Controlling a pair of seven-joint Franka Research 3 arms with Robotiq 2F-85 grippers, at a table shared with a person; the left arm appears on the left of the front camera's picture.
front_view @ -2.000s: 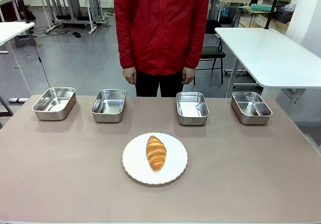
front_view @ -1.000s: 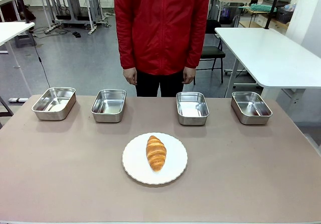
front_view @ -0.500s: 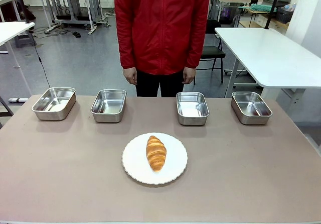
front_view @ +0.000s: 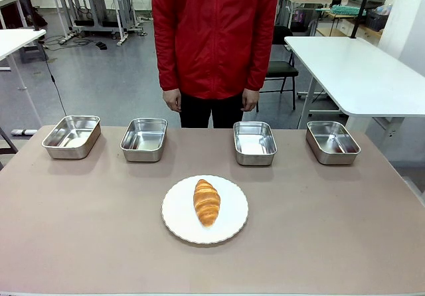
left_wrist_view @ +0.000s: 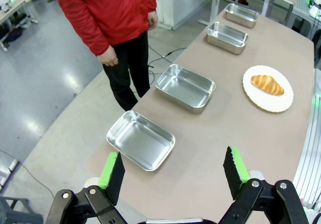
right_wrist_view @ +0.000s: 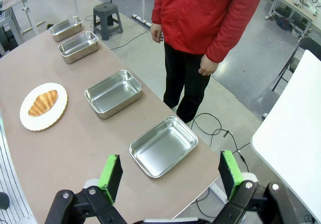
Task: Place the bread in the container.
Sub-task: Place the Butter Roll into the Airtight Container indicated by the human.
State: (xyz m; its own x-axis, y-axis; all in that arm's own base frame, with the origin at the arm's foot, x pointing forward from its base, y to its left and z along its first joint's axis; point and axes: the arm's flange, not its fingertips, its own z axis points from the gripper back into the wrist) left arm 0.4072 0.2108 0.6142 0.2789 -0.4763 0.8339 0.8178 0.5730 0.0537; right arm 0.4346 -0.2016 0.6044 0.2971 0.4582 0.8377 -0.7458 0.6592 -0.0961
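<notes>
A golden-brown croissant [front_view: 206, 202] lies on a round white plate [front_view: 232, 226] at the table's middle front; it also shows in the left wrist view [left_wrist_view: 267, 84] and the right wrist view [right_wrist_view: 42, 103]. Four empty steel trays stand in a row along the far edge: far left [front_view: 72, 137], inner left [front_view: 144, 139], inner right [front_view: 254, 143], far right [front_view: 332, 142]. My left gripper [left_wrist_view: 174, 172] hangs open high up, short of the far-left tray [left_wrist_view: 141, 139]. My right gripper [right_wrist_view: 169, 175] hangs open high up, short of the far-right tray [right_wrist_view: 163, 145]. Neither holds anything.
A person in a red jacket [front_view: 214, 34] stands at the far side, hands [front_view: 172, 99] hanging down off the table. The brown tabletop [front_view: 80, 223] is bare around the plate. White tables [front_view: 358, 70] stand behind on the right.
</notes>
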